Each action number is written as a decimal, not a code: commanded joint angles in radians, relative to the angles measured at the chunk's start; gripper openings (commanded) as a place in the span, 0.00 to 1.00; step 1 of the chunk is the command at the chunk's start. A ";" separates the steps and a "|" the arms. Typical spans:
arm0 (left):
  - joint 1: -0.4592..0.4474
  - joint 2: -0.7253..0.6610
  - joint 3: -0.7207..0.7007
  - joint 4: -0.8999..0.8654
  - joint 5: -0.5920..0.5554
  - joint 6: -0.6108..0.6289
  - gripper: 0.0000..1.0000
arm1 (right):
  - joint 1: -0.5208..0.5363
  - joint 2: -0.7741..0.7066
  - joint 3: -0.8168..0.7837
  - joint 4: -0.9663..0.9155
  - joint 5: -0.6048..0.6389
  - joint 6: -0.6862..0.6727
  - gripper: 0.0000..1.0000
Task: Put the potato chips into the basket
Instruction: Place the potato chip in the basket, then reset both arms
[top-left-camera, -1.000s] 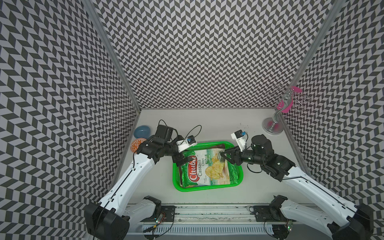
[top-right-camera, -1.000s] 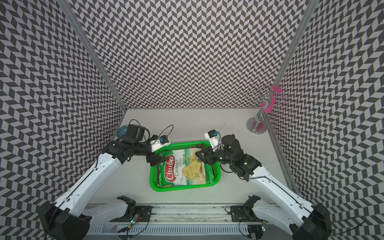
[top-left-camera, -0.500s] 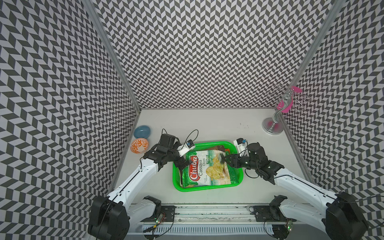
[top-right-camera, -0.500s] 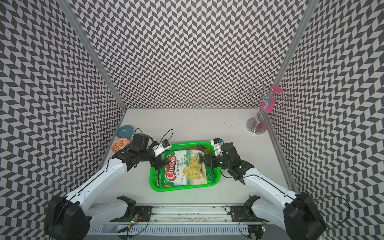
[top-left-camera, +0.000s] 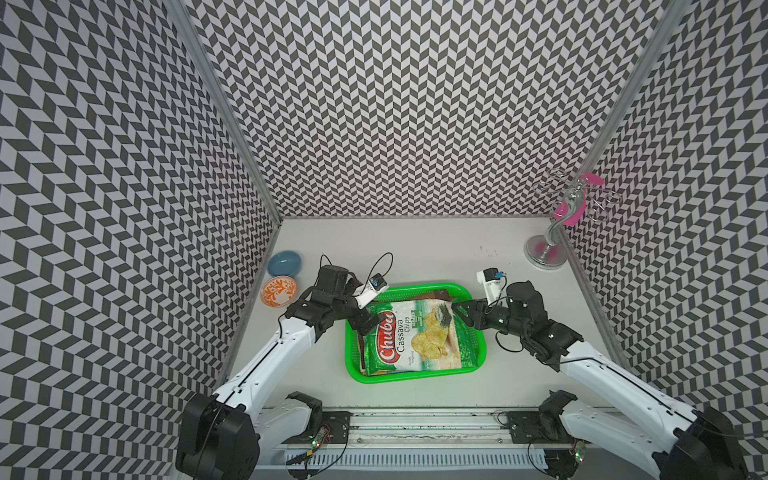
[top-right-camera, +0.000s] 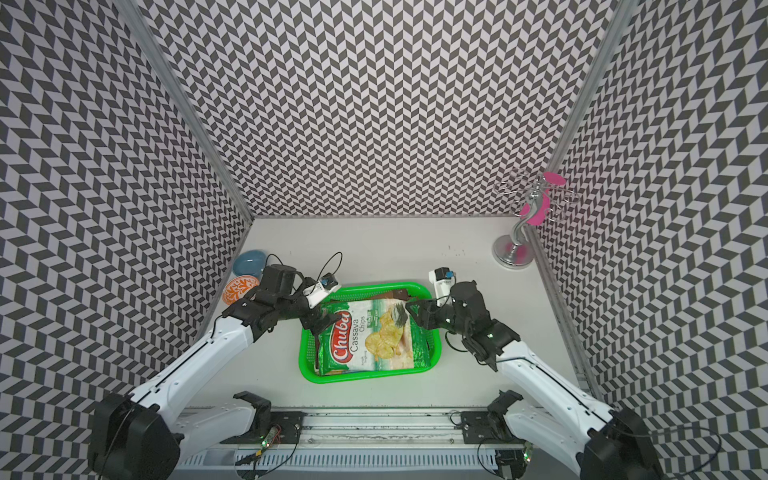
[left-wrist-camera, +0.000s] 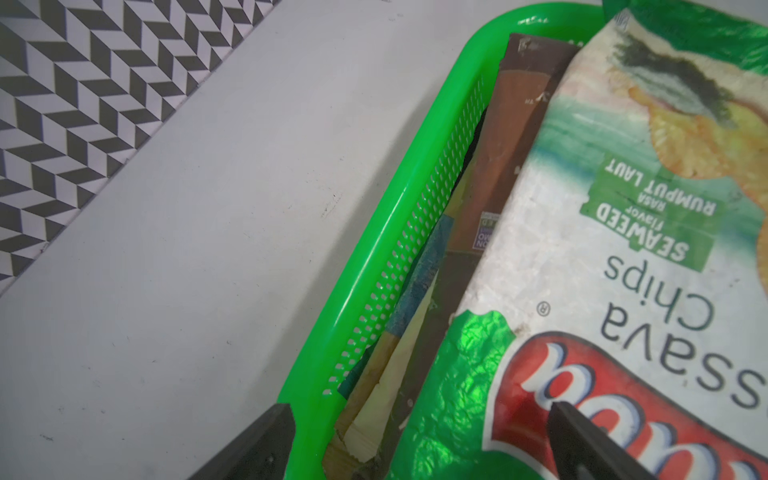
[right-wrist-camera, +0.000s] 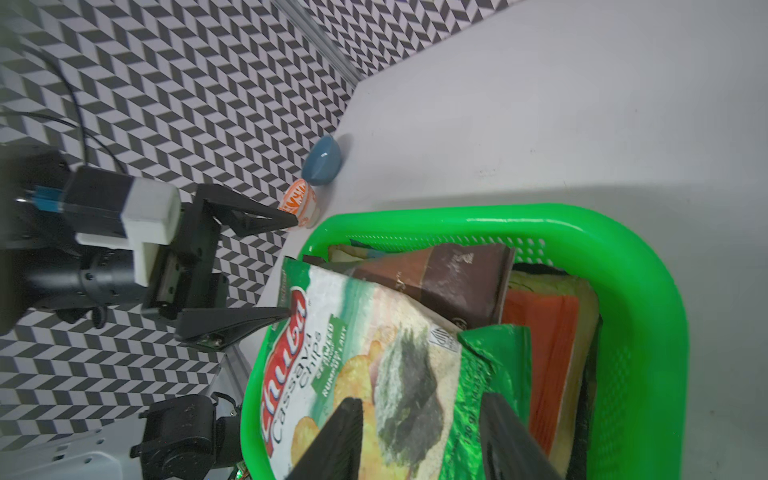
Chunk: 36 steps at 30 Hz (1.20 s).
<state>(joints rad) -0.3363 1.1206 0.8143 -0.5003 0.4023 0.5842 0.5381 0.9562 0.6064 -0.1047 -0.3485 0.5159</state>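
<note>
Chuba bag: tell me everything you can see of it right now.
The Chuba bag is a crinkly, foil-looking pouch, green and white, with a red logo, "Cassava Chips", a seaweed-flavour label and pictured chips. It lies face up, slightly askew, atop other bags in the green basket, covering most of them. The left gripper, jaws open, has one jaw over the logo end; the right gripper, jaws apart, straddles the opposite end. Contact with either is unclear.
</note>
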 joint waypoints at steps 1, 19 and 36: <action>0.008 -0.021 0.074 -0.033 0.060 -0.024 0.99 | -0.006 -0.051 0.048 0.029 -0.024 -0.049 0.50; 0.333 -0.054 0.109 0.189 0.068 -0.327 0.99 | -0.005 -0.273 -0.006 0.186 0.362 -0.167 1.00; 0.493 0.009 -0.245 0.771 0.031 -0.434 0.99 | -0.006 -0.439 -0.258 0.331 0.480 -0.262 1.00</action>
<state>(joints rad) 0.1558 1.1015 0.5938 0.0711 0.3946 0.1783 0.5377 0.5541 0.3660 0.1097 0.1253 0.2913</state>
